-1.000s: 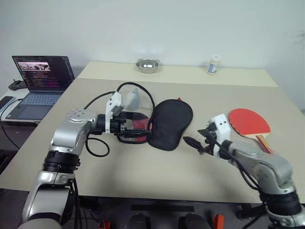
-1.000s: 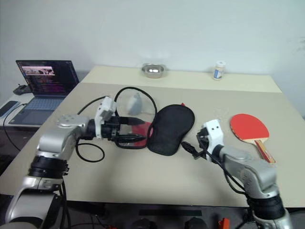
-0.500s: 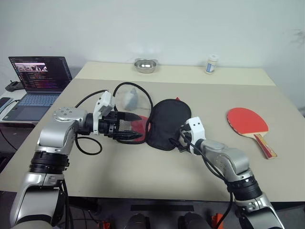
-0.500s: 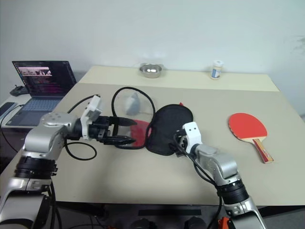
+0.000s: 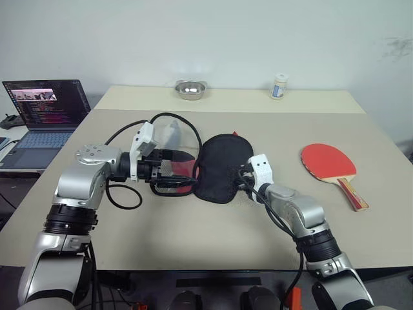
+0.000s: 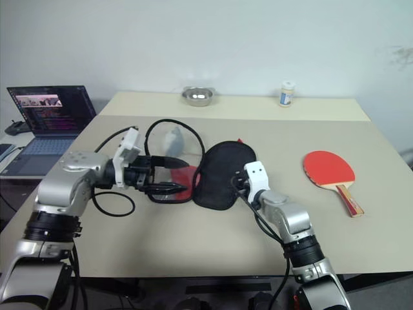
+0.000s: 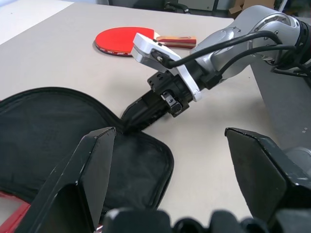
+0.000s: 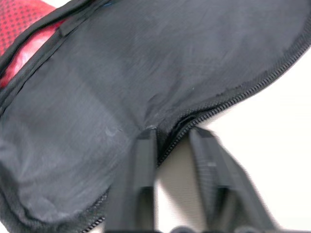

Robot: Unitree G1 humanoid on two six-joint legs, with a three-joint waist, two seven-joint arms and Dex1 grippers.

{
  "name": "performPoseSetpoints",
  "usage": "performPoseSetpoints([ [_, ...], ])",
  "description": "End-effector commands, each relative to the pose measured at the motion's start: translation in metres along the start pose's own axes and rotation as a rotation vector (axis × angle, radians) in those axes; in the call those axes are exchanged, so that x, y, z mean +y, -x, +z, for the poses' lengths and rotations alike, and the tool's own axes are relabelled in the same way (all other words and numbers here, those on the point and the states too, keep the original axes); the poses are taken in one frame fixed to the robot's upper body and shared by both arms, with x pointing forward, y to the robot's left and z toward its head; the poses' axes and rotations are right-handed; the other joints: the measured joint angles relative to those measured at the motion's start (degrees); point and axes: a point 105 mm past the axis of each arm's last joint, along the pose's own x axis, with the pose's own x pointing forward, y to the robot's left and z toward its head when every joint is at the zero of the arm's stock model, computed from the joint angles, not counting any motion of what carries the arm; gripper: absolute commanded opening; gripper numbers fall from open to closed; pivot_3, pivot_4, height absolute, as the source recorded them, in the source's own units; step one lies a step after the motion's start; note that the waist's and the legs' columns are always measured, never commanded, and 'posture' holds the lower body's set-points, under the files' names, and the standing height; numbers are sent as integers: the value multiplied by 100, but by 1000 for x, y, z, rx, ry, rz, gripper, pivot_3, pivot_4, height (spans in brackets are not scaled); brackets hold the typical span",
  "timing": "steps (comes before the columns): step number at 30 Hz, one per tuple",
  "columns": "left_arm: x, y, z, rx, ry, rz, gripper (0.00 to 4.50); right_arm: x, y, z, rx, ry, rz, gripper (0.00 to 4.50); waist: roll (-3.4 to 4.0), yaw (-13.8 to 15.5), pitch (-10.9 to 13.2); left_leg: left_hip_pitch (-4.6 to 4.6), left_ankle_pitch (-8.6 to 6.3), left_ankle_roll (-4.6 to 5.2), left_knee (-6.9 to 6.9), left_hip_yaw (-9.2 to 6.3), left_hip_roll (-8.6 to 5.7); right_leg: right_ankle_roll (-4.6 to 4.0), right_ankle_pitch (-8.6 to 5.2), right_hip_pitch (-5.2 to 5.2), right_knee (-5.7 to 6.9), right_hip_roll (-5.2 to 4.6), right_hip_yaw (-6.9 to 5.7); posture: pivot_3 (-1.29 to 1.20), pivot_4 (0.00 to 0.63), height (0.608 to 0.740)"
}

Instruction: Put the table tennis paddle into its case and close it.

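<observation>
Landmark = case (image 5: 222, 169), lying flat mid-tabletop (image 5: 193, 239), black flap up, red lining showing at its left edge. Left of the case: left gripper (image 5: 169, 169) hovers at the lining side, fingers (image 7: 92, 170) wide apart, nothing between them, same spot as a second ago. At the case's right rim: right gripper (image 5: 244, 183) has come in from the open tabletop nearer the paddle and now sits on the zipper edge; its fingers (image 8: 141, 184), spread a second ago, have closed in and pinch the rim fabric, though a small gap shows beside the zipper. Well right of the case: table tennis paddle (image 5: 328, 163) flat on the tabletop, red face up, untouched. Judgement: the case is already open and being held by its rim; paddle insertion and closing are both not yet done.
</observation>
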Motion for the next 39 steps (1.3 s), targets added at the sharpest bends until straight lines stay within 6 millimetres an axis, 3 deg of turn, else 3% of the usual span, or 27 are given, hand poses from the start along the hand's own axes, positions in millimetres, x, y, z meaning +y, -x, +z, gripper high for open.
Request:
performPoseSetpoints([
  [1,-2,-5,15,-29,-71,-21,3941,-26,6,13,-48,-67,-109,38,0,10,0,0,0,0,0,0,-1,0,0,0,0,0,0,0,150,740],
  [7,-4,-13,16,-43,-80,-48,3941,-40,15,17,-74,-174,-166,38,0,26,0,-2,0,-1,-1,-1,-5,0,0,1,-2,-4,-1,0,150,740],
  [16,-11,-26,16,-60,-79,-115,3941,-80,65,8,-49,-243,-252,38,0,28,0,-5,0,-1,-4,-3,-6,-1,-2,0,-3,-5,-3,0,150,740],
  [24,-12,-35,17,-79,-81,-145,3941,-81,96,3,-52,-291,-289,38,1,-1,1,-1,0,-1,-6,-5,1,-2,-4,-2,2,-4,-1,0,150,740],
  [29,-11,-40,18,-84,-86,-158,3941,-81,101,1,-50,-304,-308,38,1,7,1,-4,0,-1,-7,-5,-4,11,-15,-2,-1,-3,-2,0,150,740],
  [34,-10,-42,19,-88,-92,-164,3941,-94,102,0,-39,-270,-354,38,1,7,1,-3,0,-1,-6,-4,-5,16,-17,-1,-1,-2,-2,0,150,740],
  [39,-9,-43,20,-95,-100,-159,3941,-96,107,8,-65,-212,-336,38,2,5,1,-3,0,-1,-8,-5,-4,14,-17,-2,-2,-1,-2,0,150,740],
])
